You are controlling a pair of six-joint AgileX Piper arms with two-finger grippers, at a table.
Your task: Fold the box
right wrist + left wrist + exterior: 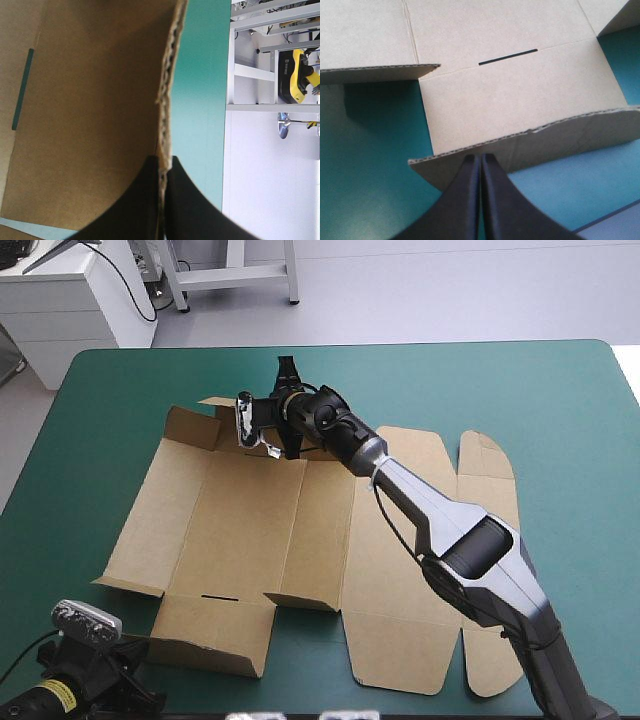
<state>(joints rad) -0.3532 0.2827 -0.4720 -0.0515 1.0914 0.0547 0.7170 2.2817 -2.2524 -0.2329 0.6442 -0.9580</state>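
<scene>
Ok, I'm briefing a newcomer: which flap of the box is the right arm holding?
On the teal-green table lies the brown box, opened out. Go to its far edge, left half: a long flap there stands raised. Its corrugated edge is pinched between the right fingers, while the panels beside it lie flat.

High cam's above and behind, looking down on the whole table (560, 400). Left wrist cam's low at its near edge, tight on the box (520, 105), sharing the slot (507, 56) with high. Right's quarter-turned, close on the far wall.
</scene>
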